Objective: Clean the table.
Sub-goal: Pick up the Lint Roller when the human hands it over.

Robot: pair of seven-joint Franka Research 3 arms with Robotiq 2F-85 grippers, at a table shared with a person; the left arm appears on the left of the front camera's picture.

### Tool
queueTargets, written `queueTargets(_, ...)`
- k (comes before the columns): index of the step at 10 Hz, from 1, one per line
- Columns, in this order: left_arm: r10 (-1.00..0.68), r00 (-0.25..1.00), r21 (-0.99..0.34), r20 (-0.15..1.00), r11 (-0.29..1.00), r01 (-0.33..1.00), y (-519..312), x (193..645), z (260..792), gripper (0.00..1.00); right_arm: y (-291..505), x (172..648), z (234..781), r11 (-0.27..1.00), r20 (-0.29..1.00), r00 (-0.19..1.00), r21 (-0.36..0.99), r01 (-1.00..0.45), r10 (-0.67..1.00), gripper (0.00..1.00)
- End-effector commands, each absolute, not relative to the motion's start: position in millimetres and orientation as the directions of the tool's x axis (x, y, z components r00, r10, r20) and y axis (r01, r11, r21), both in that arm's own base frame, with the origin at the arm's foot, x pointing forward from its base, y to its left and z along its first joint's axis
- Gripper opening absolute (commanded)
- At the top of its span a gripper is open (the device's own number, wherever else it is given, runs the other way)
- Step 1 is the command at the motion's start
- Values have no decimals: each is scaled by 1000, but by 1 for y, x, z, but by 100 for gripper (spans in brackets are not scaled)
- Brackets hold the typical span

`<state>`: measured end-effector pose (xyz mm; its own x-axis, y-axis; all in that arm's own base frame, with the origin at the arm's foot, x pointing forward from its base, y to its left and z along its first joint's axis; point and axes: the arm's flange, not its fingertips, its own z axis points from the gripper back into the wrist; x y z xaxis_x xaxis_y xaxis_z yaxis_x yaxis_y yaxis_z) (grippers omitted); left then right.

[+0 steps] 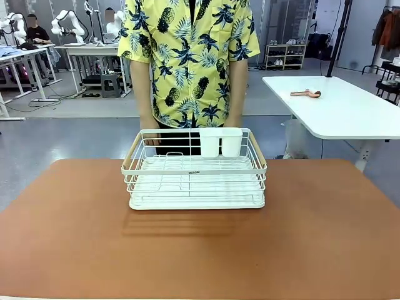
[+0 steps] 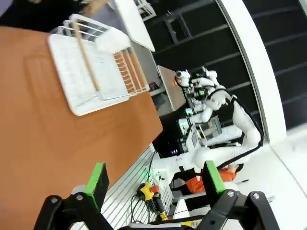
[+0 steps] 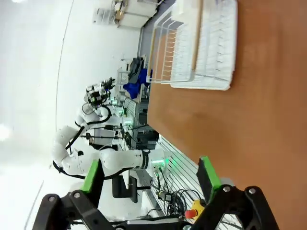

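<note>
Jaws apart both sides; wire rack (image 1: pixel 164 177) on table (image 1: pixel 200 250), cup holder (image 1: pixel 220 142) inside.

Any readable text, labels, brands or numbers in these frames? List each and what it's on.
Small dark tag on the front rail of the white wire dish rack: too small to read.
No lettering on the matte reddish-brown table or the person's yellow pineapple-print shirt.
</note>
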<state>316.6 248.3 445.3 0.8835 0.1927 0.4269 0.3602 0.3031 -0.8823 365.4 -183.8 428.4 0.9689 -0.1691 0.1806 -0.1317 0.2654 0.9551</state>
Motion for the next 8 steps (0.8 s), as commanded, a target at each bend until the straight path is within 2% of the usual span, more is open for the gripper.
queueTargets(1,206,906,-909,369,285,305,254,326,448,100,-180,375,421,263,163,967,959,-109,-194,100)
queueTargets(3,228,903,-910,365,293,293,256,330,446,100,-179,380,415,278,144,969,957,-85,-199,100)
queueTargets(4,156,909,-889,386,328,321,242,335,451,100,-170,385,417,308,158,974,946,-103,-161,100)
queueTargets(5,217,905,-905,367,307,293,259,324,433,100,-184,374,409,270,137,972,959,-82,-189,100)
queueTargets(8,217,905,-905,367,307,293,259,324,433,100,-184,374,409,270,137,972,959,-82,-189,100)
